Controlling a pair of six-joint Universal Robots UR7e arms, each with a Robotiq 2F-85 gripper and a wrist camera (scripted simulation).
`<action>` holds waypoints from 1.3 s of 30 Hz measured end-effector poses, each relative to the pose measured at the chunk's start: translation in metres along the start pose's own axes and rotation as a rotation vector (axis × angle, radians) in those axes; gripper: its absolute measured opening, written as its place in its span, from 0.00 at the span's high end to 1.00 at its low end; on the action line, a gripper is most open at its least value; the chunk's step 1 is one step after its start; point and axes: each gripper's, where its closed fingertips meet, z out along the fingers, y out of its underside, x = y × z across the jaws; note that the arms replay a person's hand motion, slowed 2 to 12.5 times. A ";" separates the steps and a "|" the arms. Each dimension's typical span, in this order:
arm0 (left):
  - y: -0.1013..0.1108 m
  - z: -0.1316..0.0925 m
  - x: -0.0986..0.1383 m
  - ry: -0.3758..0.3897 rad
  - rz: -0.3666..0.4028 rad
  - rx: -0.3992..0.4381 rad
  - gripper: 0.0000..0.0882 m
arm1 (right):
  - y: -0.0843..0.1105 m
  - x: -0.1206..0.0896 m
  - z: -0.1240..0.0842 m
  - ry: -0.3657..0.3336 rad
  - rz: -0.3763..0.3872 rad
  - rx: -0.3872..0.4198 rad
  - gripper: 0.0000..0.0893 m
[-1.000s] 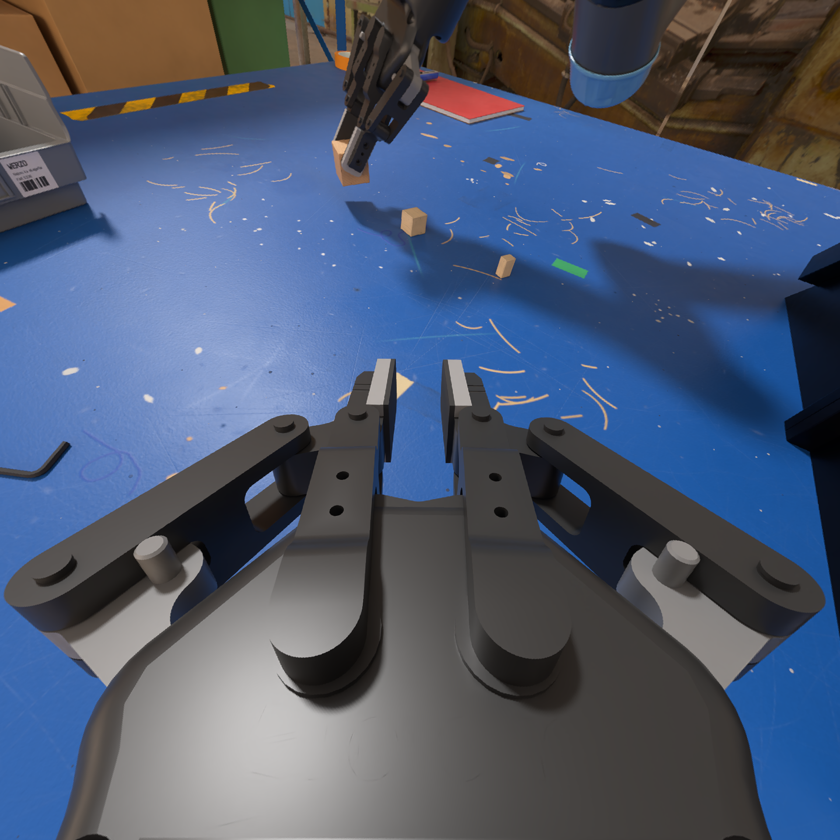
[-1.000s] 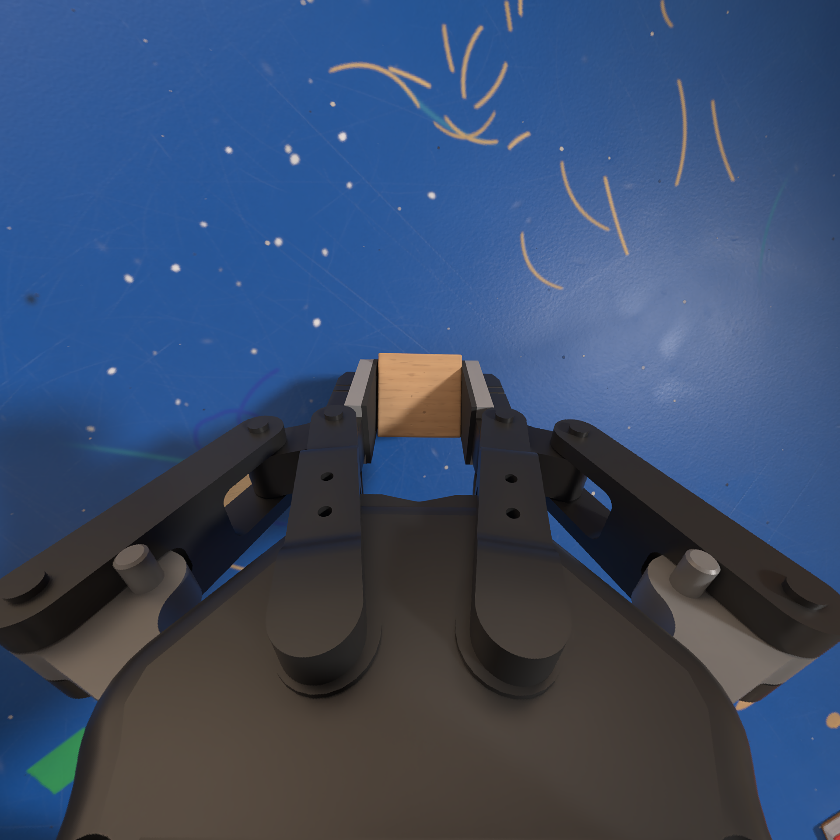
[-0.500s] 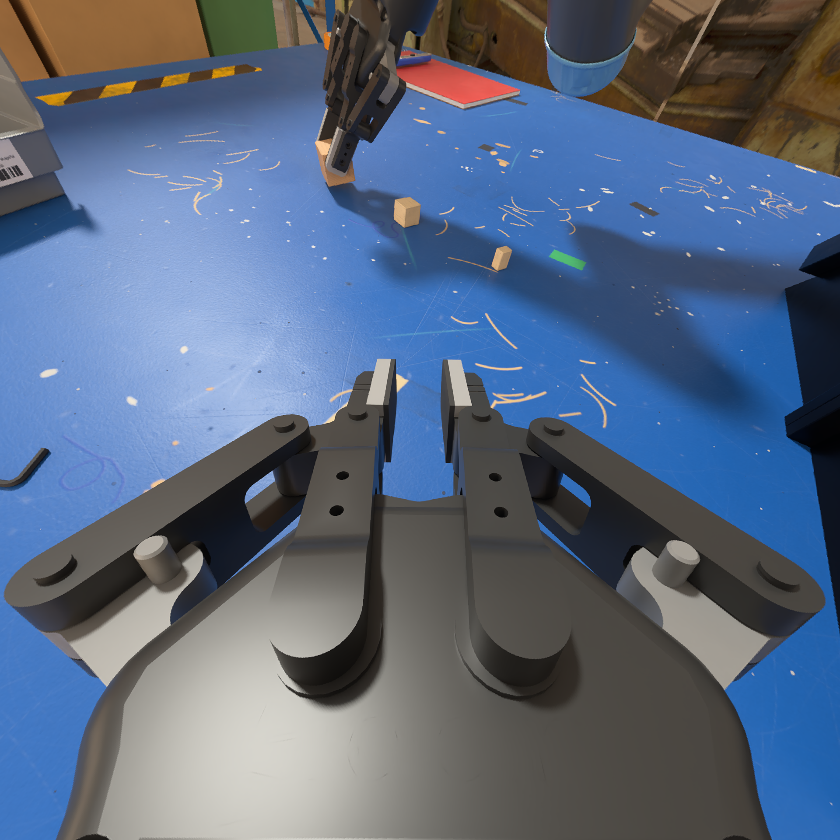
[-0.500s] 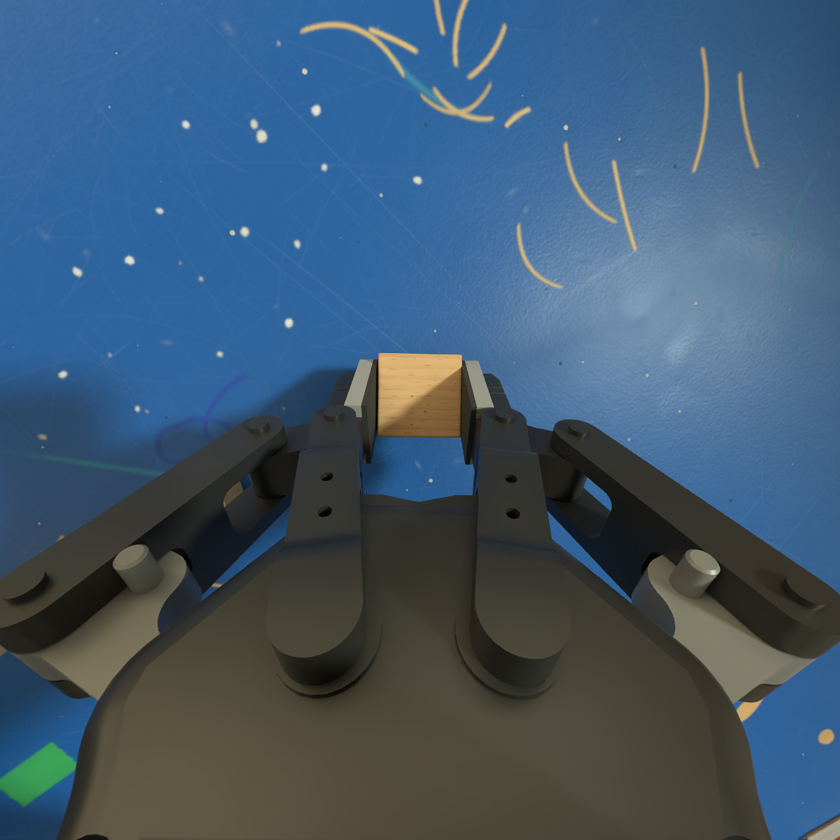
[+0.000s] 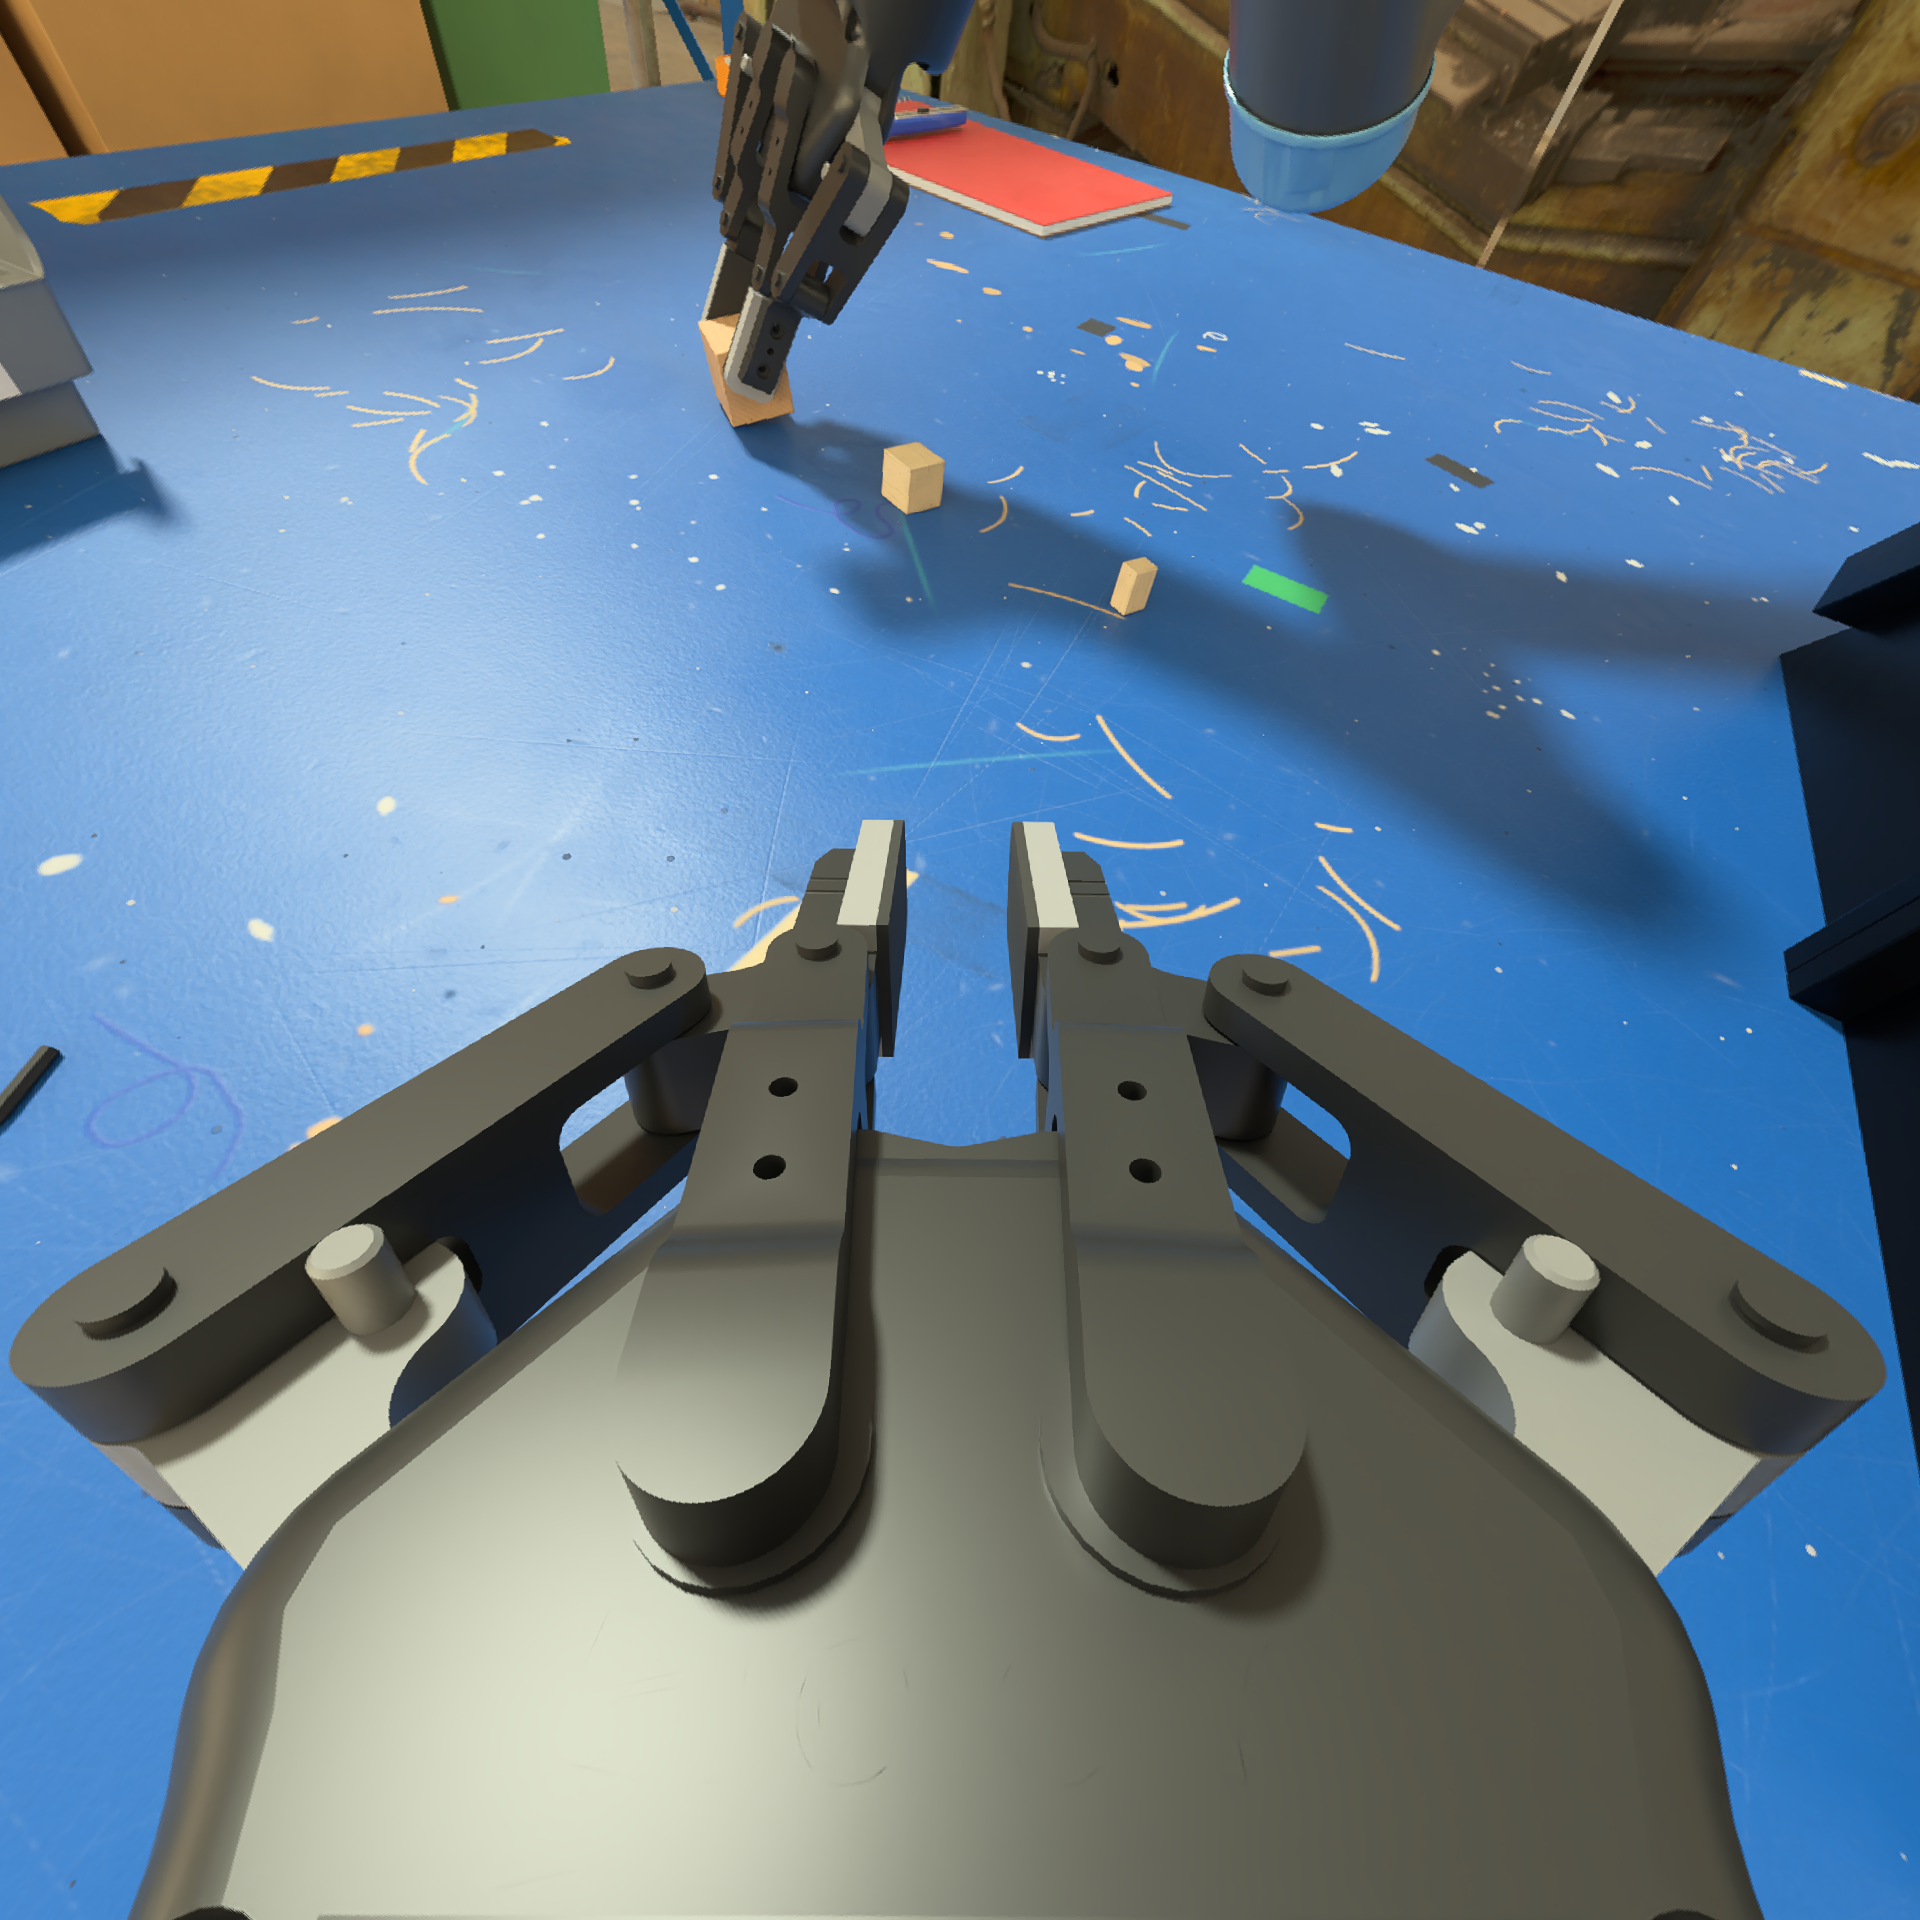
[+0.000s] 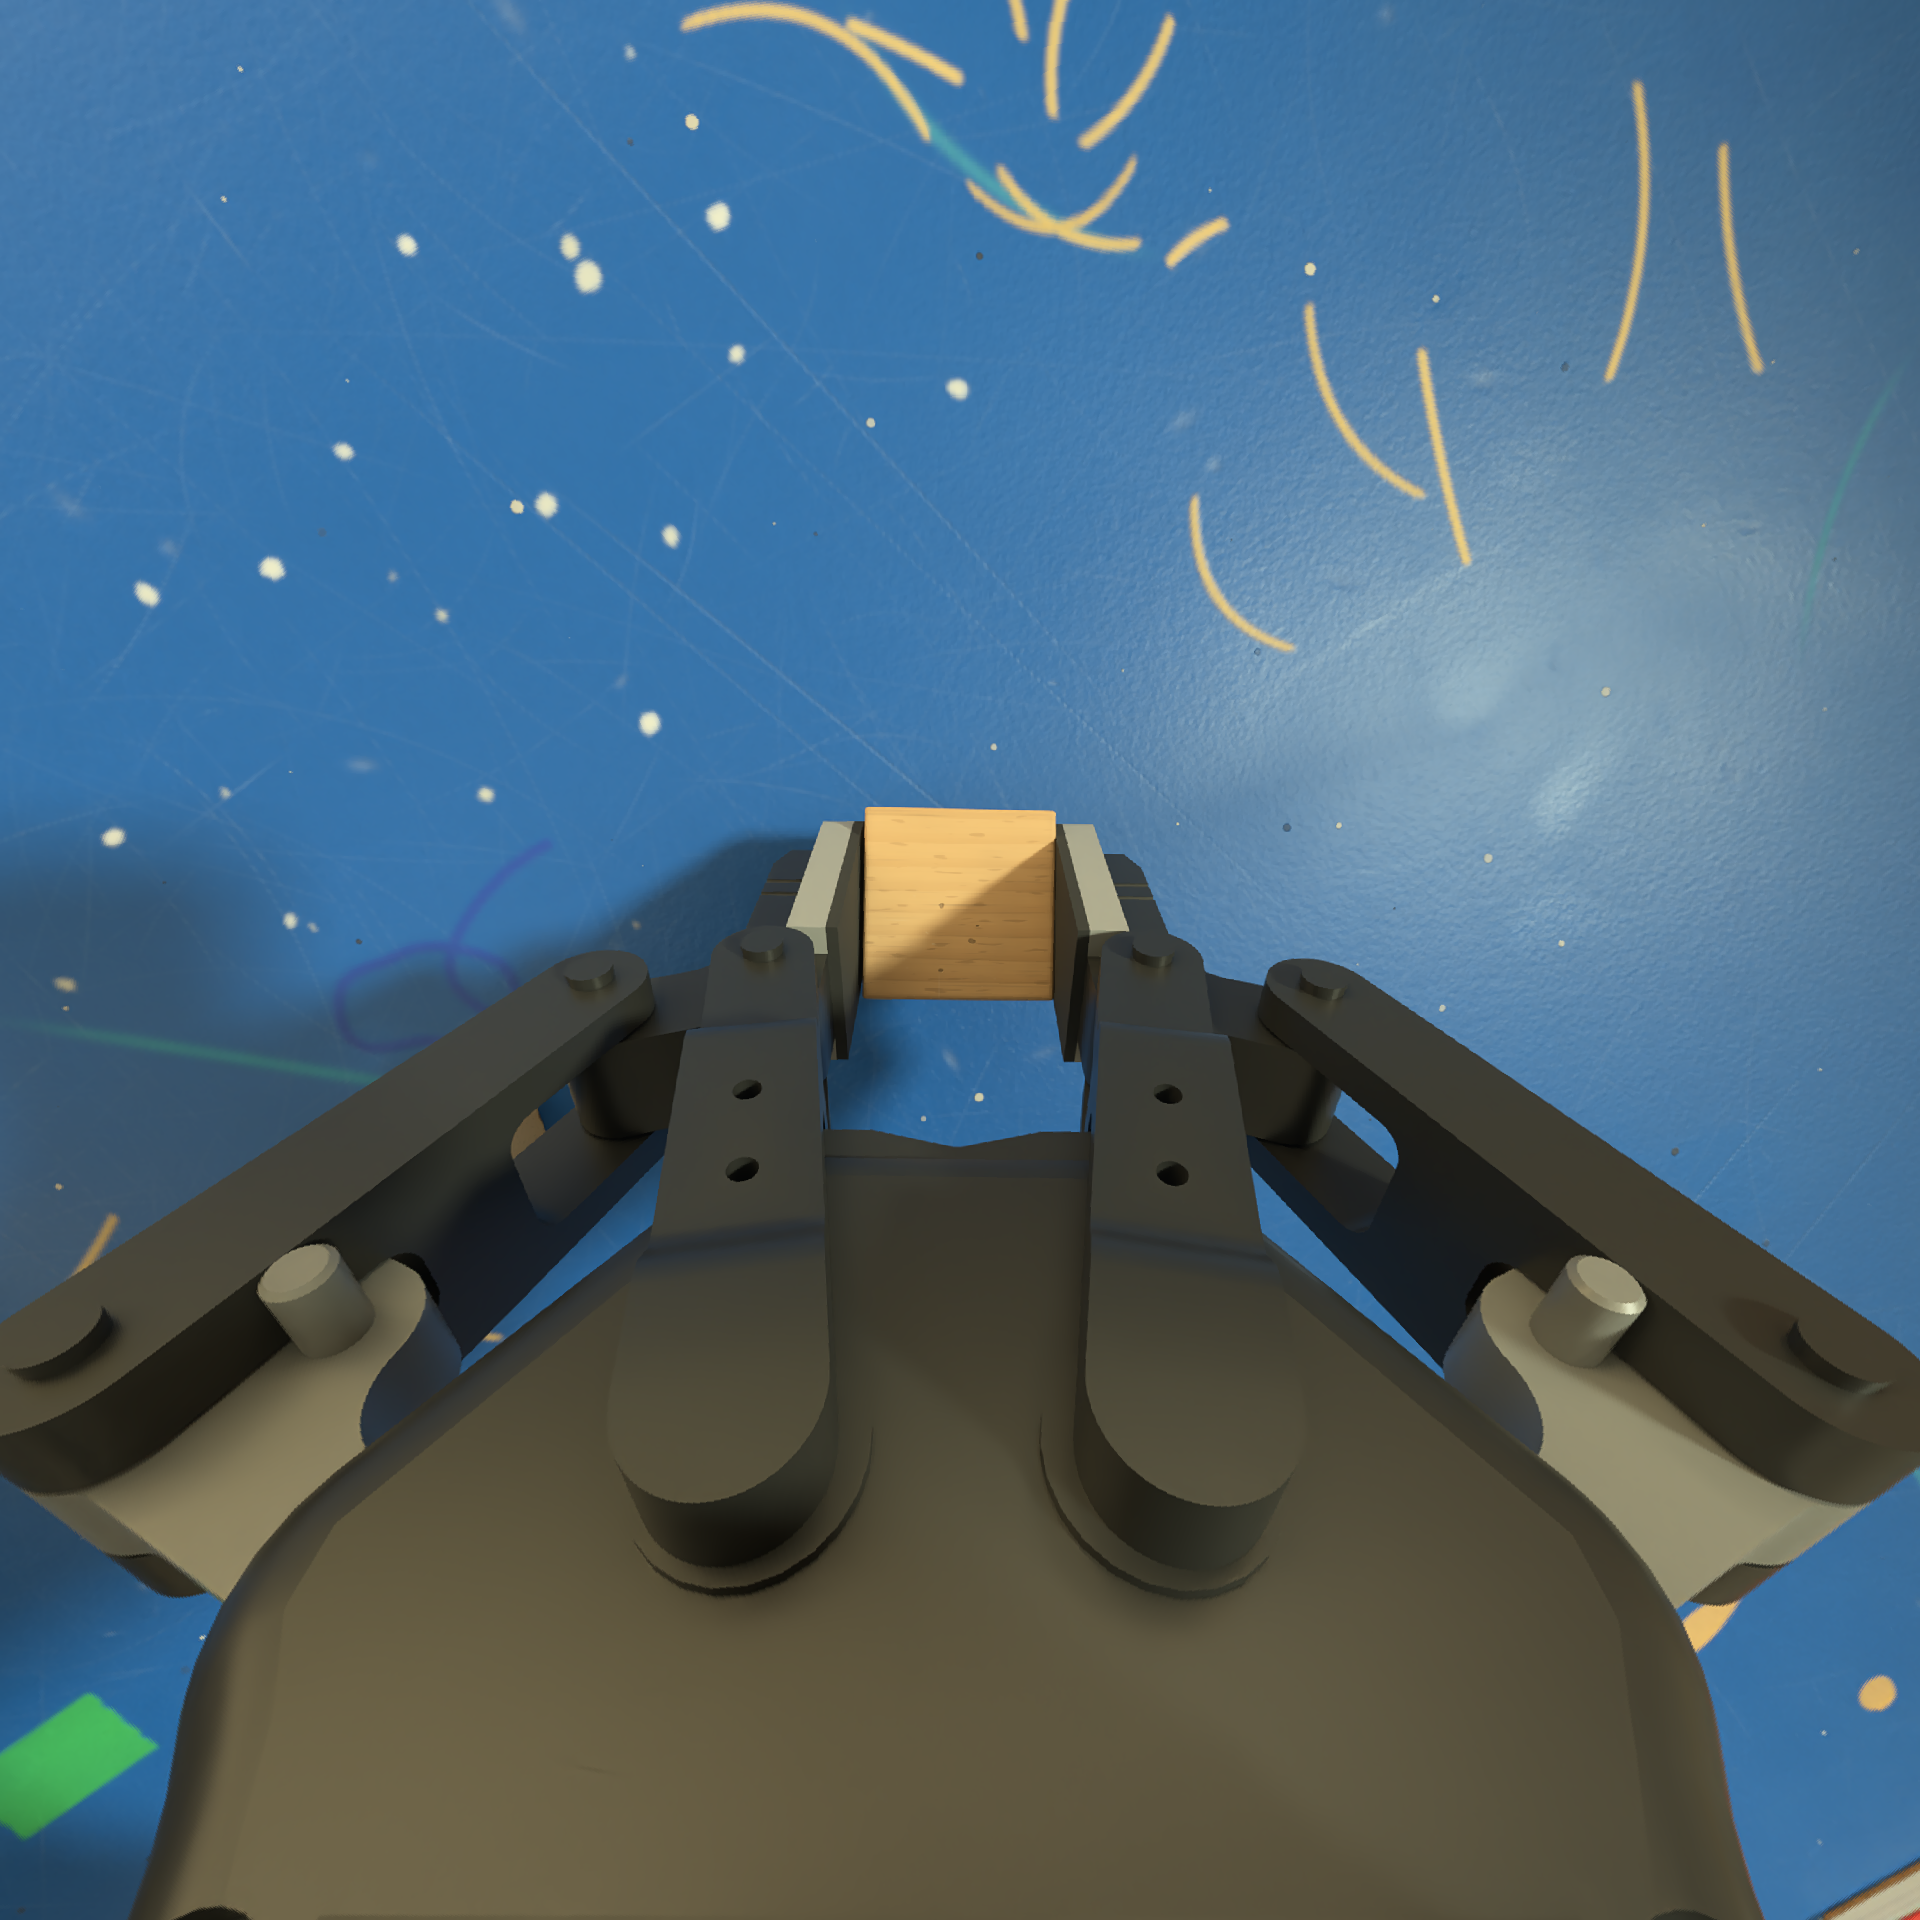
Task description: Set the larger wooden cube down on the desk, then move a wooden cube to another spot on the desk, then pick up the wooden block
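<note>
My right gripper (image 6: 958,847) is shut on the larger wooden cube (image 6: 958,904), with a pad against each side. In the left wrist view this gripper (image 5: 753,364) holds the cube (image 5: 767,408) tilted, at or just above the blue desk (image 5: 416,644) at the far centre; I cannot tell whether it touches. A smaller wooden cube (image 5: 911,477) rests on the desk to its right. A small wooden block (image 5: 1132,585) stands further right and nearer. My left gripper (image 5: 956,873) hovers over the near desk, empty, its fingers a narrow gap apart.
A red book (image 5: 1023,177) lies at the desk's far edge. A green tape patch (image 5: 1285,588) lies right of the block. A grey bin (image 5: 31,353) is at the left edge, a dark blue structure (image 5: 1860,831) at the right, and a black hex key (image 5: 26,1075) at near left.
My right gripper has come down towards the desk with the larger cube still in it. The left wrist view has shifted a little, and the left fingers keep the same gap.
</note>
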 end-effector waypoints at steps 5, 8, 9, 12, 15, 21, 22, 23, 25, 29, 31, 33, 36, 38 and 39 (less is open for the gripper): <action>0.000 0.001 0.001 0.004 0.002 -0.001 0.80 | 0.000 0.000 0.000 -0.003 0.004 0.000 0.66; 0.000 0.002 0.001 0.006 0.000 -0.001 0.80 | 0.000 0.001 0.000 -0.003 0.003 -0.002 0.66; 0.001 0.002 0.001 0.007 0.000 -0.002 0.80 | 0.000 0.001 0.000 -0.003 0.003 -0.004 0.66; 0.002 0.002 0.000 0.006 -0.002 -0.006 0.80 | 0.001 0.000 0.000 -0.005 0.002 -0.007 0.66; 0.002 0.002 0.000 0.004 -0.003 -0.007 0.80 | 0.000 0.000 0.000 -0.006 0.002 -0.006 0.66; 0.002 0.001 -0.002 -0.001 -0.008 -0.003 0.80 | 0.000 0.000 -0.003 -0.007 0.006 -0.004 0.40; 0.002 0.000 -0.002 -0.002 -0.009 -0.003 0.80 | 0.000 -0.001 -0.003 -0.006 0.006 -0.003 0.40; 0.003 0.000 -0.002 -0.003 -0.010 -0.002 0.80 | 0.000 -0.001 -0.004 -0.006 0.007 -0.002 0.39; 0.003 0.000 -0.003 -0.004 -0.012 -0.002 0.80 | -0.001 -0.002 -0.007 -0.004 0.009 0.004 0.38; 0.004 0.000 -0.005 -0.007 -0.016 -0.003 0.80 | -0.002 -0.006 -0.015 0.002 0.016 0.026 0.38; 0.005 0.001 -0.005 -0.007 -0.018 -0.005 0.80 | -0.003 -0.011 -0.020 -0.004 0.023 0.041 0.39; 0.006 0.001 -0.005 -0.005 -0.019 -0.006 0.80 | -0.003 -0.018 -0.026 -0.021 0.034 0.060 0.40; 0.007 0.002 -0.005 -0.001 -0.021 -0.008 0.80 | -0.002 -0.033 -0.034 -0.063 0.048 0.092 0.41; 0.008 0.003 -0.005 0.000 -0.021 -0.009 0.80 | -0.001 -0.044 -0.039 -0.092 0.051 0.115 0.42; 0.008 0.004 -0.006 0.001 -0.020 -0.010 0.80 | 0.000 -0.050 -0.041 -0.105 0.050 0.125 0.43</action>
